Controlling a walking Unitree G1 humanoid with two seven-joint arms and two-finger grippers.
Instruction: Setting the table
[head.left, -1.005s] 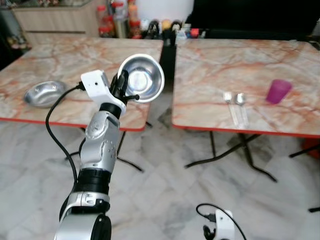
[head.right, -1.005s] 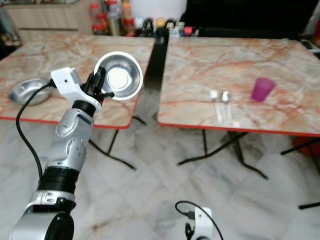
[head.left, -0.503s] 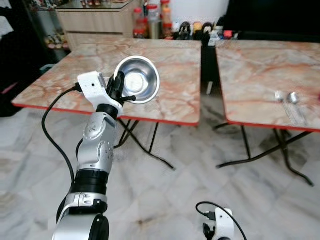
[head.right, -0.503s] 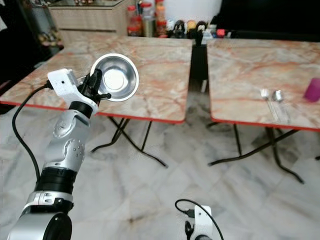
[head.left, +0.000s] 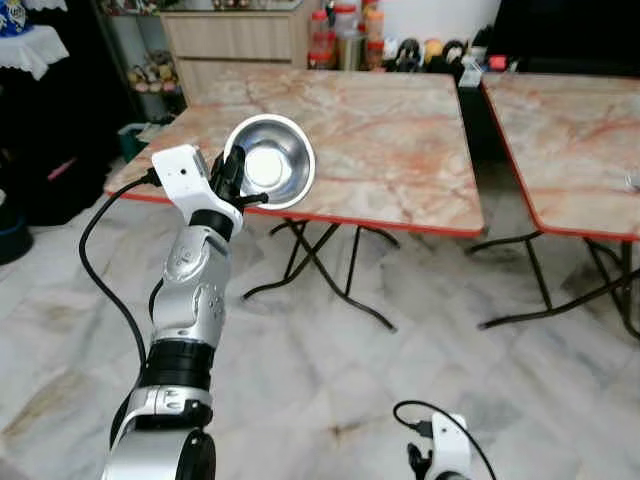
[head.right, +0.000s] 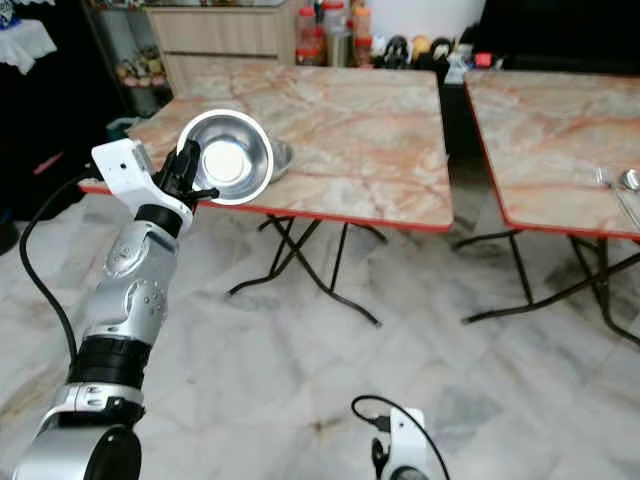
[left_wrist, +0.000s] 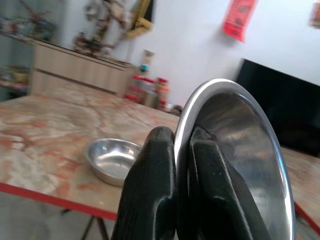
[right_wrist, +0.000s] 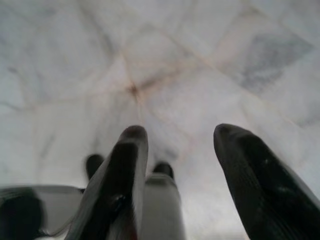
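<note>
My left gripper (head.left: 234, 174) is raised in front of me, shut on the rim of a shiny steel bowl (head.left: 270, 175) that stands on edge. In the left wrist view both black fingers (left_wrist: 155, 165) pinch that rim (left_wrist: 186, 112). A second steel bowl (left_wrist: 112, 157) rests on the left marble table (head.left: 390, 140), partly behind the held one (head.right: 283, 154). A fork (head.right: 607, 182) and a spoon (head.right: 630, 180) lie on the right table (head.right: 545, 120). My right gripper (right_wrist: 180, 137) hangs low and open above the floor.
The two red-edged marble tables stand side by side with a narrow gap (head.left: 470, 85) between them, on folding metal legs (head.left: 320, 265). Bottles and jars (head.left: 345, 20) line the back, beside a wooden cabinet (head.left: 235, 40). Dark furniture (head.left: 50, 130) stands at the left. Marble floor (head.left: 400, 350) lies ahead.
The whole view has swung left: both tables have slid right and the purple cup has left the picture. The bowl stays held in my left gripper as before.
</note>
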